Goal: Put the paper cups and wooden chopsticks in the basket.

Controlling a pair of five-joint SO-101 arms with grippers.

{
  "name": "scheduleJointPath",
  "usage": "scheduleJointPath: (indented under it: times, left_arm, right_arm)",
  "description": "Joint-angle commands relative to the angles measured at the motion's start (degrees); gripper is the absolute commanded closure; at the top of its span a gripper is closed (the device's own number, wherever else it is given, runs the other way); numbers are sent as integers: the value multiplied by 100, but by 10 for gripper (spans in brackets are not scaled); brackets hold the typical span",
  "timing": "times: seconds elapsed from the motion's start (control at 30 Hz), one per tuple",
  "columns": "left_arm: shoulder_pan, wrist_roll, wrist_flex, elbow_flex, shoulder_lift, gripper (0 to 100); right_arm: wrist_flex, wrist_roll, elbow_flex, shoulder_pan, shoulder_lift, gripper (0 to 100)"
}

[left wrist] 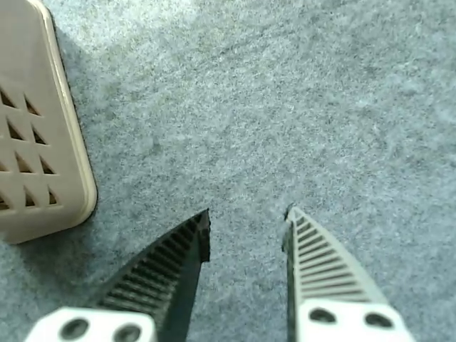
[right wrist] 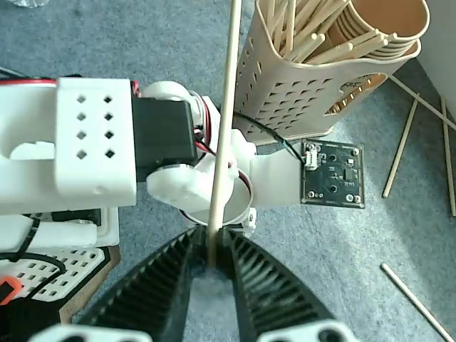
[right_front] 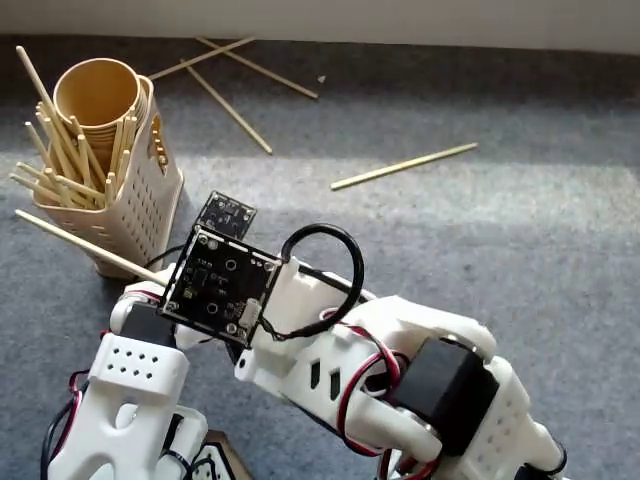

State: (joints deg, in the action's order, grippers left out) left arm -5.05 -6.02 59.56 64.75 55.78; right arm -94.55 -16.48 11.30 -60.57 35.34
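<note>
So the grey fuzzy table (right_front: 520, 250) takes up most of the high view, with the right arm (right_front: 400, 370) and left arm (right_front: 130, 370) bunched together at the near edge.

The beige slotted basket (right_front: 150, 195) stands upright in the far left corner, and it's pretty stuffed. There's a nested stack of paper cups (right_front: 98, 95) inside, mouth up, with a whole bundle of chopsticks (right_front: 60, 165) jammed in around the stack and poking out over the rim at all angles. The right wrist view shows the same thing, with the cups (right wrist: 388, 21) against one wall and sticks (right wrist: 313, 28) fanned out next to them.

The right gripper (right wrist: 212, 246) has its jaws pinched narrow on a single chopstick (right wrist: 224, 128), gripped near one end. The rest of it runs out past the left arm and alongside the basket's wall (right wrist: 285, 100), outside it. In the high view that stick (right_front: 80, 245) crosses in front of the basket's lower part.

The left gripper (left wrist: 247, 214) is partly open with nothing in it, hanging over bare table just beside the basket's corner (left wrist: 35, 142).

There are also loose chopsticks on the table: one (right_front: 405, 166) well off to the right, and three more (right_front: 228, 108) crossing each other near the far edge.
</note>
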Motion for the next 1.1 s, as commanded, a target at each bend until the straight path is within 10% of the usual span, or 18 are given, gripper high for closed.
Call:
scheduleJointPath:
  times: [0.0, 0.2, 0.77, 1.07]
  left_arm:
    - [-145, -35, -123, 22, -13, 807]
    - [-532, -44, -149, 127, -13, 807]
    - [-558, -44, -149, 145, -13, 807]
    - [-567, -44, -123, 145, -13, 807]
  right_arm:
    - [251, -79, -13, 752, 31, 994]
    - [743, -334, 101, 1745, -901, 994]
    - [-593, -1055, 3108, 1341, -3477, 987]
    - [154, -870, 3134, 1991, -3978, 676]
